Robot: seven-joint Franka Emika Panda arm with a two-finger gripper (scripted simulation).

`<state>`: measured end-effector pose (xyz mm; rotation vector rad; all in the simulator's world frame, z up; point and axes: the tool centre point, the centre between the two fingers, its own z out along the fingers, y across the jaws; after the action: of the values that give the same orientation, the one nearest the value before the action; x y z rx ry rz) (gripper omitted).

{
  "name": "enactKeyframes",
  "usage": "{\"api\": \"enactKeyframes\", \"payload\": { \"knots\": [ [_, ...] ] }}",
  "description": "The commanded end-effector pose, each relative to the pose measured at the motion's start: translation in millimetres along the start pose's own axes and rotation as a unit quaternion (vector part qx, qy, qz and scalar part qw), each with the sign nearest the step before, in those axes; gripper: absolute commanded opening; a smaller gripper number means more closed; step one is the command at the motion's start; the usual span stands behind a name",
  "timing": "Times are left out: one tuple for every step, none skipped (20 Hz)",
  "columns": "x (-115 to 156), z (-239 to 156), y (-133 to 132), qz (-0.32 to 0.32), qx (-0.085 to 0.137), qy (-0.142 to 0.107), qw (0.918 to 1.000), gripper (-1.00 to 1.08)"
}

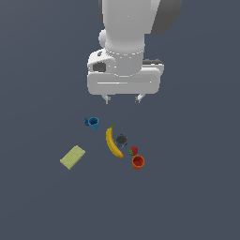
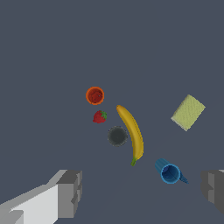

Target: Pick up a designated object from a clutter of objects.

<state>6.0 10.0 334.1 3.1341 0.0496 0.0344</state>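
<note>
- Yellow banana [image 1: 113,143] is lying on the grey floor [image 1: 197,187], green stem tip toward the blue mug [image 1: 93,123].
- Gripper [image 1: 123,99] is hovering above the clutter, jaws spread wide, nothing between them.
- Banana is sitting below and ahead of the fingertips, clear of them.
- Dark grey round piece [image 1: 122,139] is sitting just beside the banana; strawberry [image 1: 133,150] and orange-red cup [image 1: 138,162] are near its far end.
- Yellow-green block [image 1: 72,157] is lying well apart, toward the exterior view's left.
</note>
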Motion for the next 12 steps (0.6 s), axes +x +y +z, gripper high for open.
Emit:
{"api": "enactKeyframes", "payload": {
  "knots": [
    [0, 0, 0, 0.0, 0.0, 0.0, 1.0, 1.0],
    [0, 0, 0, 0.0, 0.0, 0.0, 1.0, 1.0],
    [0, -1, 1, 0.001, -0.001, 0.001, 1.0, 1.0],
    [0, -2, 3, 0.002, -0.003, 0.001, 1.0, 1.0],
    [0, -4, 5, 0.004, -0.005, 0.002, 1.0, 1.0],
    [1, -6, 8, 0.006, -0.007, 0.003, 1.0, 1.0],
    [1, -9, 10, 0.008, -0.01, 0.004, 0.9999, 1.0],
    [1, -10, 12, 0.01, -0.012, 0.005, 0.9999, 1.0],
    [1, -12, 14, 0.011, -0.013, 0.006, 0.9998, 1.0],
    [1, -12, 14, 0.011, -0.014, 0.006, 0.9998, 1.0],
    [1, -12, 14, 0.011, -0.014, 0.006, 0.9998, 1.0],
    [1, -12, 14, 0.011, -0.013, 0.006, 0.9998, 1.0]
  ]
}}
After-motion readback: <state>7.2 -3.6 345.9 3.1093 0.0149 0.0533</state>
